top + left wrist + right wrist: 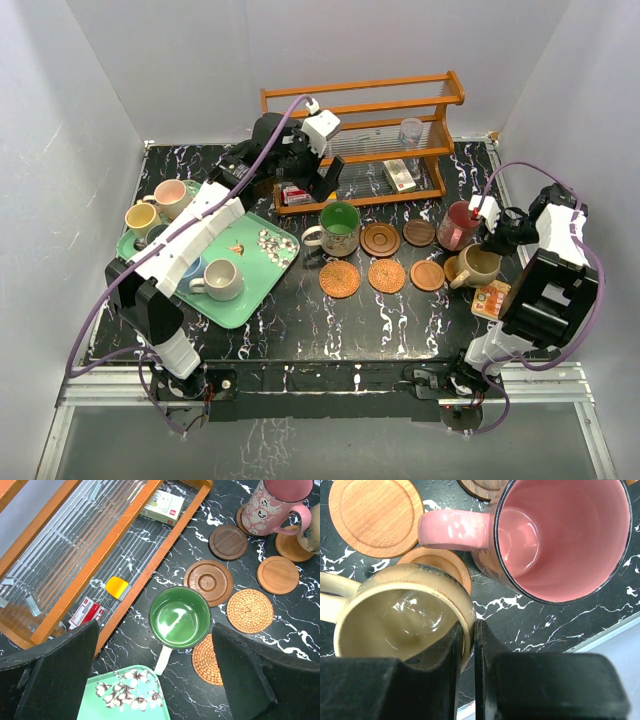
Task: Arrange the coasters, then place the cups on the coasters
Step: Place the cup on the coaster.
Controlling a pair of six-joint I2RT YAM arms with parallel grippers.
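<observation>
A green cup [180, 617] stands on the dark marble table beside a woven coaster [207, 660]. My left gripper [155, 630] hovers straight above it, open wide and holding nothing. Lined up to the right lie a ringed dark coaster [380, 239], a dark coaster [419, 232], a second woven coaster [386, 275] and a smooth coaster [427, 274]. A pink cup [560, 535] stands on a dark coaster. My right gripper [470, 635] is shut on the rim of the tan cup [395, 615], over a smooth coaster [440, 562].
A mint tray [255, 300] at the left carries several cups, among them a yellow one [142, 218] and a cream one [222, 280]. A wooden rack [360, 100] at the back holds a glass tumbler [410, 130]. An orange card [492, 298] lies by the right arm.
</observation>
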